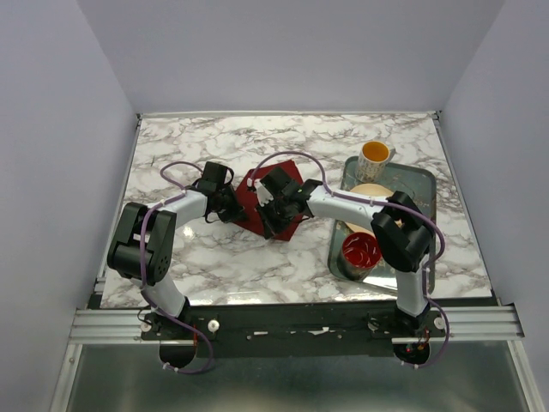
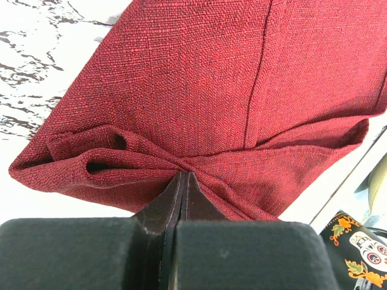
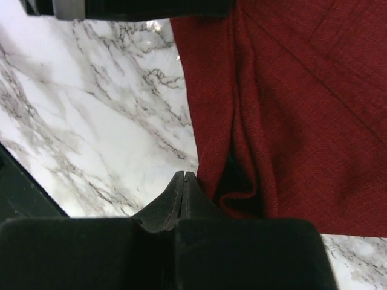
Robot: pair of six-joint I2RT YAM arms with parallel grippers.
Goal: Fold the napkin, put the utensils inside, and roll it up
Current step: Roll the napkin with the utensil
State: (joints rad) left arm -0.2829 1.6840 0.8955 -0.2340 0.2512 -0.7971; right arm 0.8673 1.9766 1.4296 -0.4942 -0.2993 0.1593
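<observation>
One napkin [image 1: 249,196] lies near the middle of the surface [image 1: 214,257], a little toward the far edge. The left fingers [image 2: 171,202] are clamped together on its bunched edge. The right fingers [image 3: 169,202] are together too, just beside a folded edge; whether cloth is caught I cannot tell. By the right edge, one tray [image 1: 422,184] holds two mugs.

Folded maroon napkin [image 1: 250,199] (edge bunched)
</observation>
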